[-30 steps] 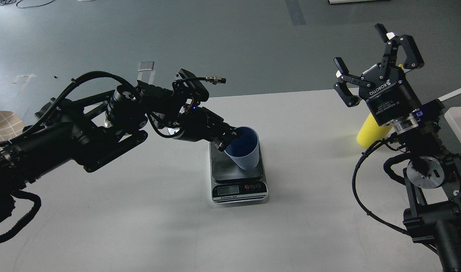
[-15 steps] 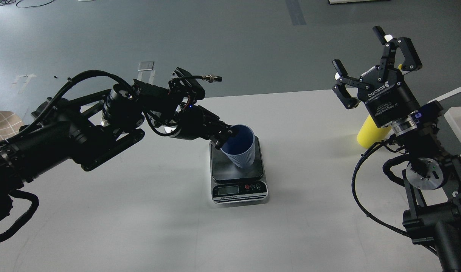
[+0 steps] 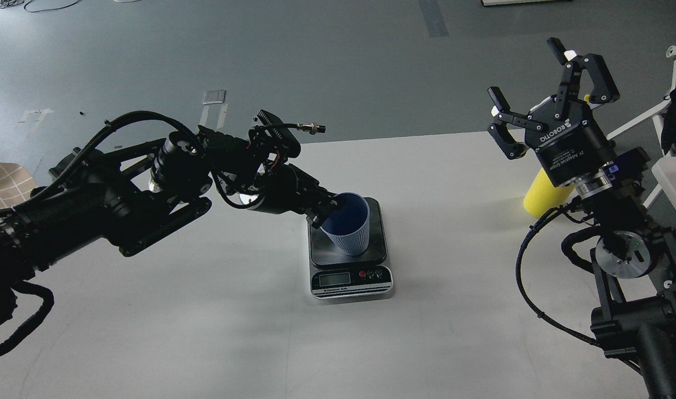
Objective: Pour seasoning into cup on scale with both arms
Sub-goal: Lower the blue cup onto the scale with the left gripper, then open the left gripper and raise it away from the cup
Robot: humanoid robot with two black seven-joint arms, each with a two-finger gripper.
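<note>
Grey floor (image 3: 326,61), white table (image 3: 215,332), tape strip (image 3: 433,18) on floor

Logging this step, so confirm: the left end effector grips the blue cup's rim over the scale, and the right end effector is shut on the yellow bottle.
Not quite. In the head view the right end effector is open and empty, above the yellow bottle. The left end effector does grip the blue cup over the scale.

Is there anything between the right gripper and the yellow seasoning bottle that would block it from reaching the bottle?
Nothing visible does. The right gripper is open and raised above the seasoning bottle, whose top is hidden behind the gripper's own body. The cup, scale and left gripper sit well to the left of the bottle.
</note>
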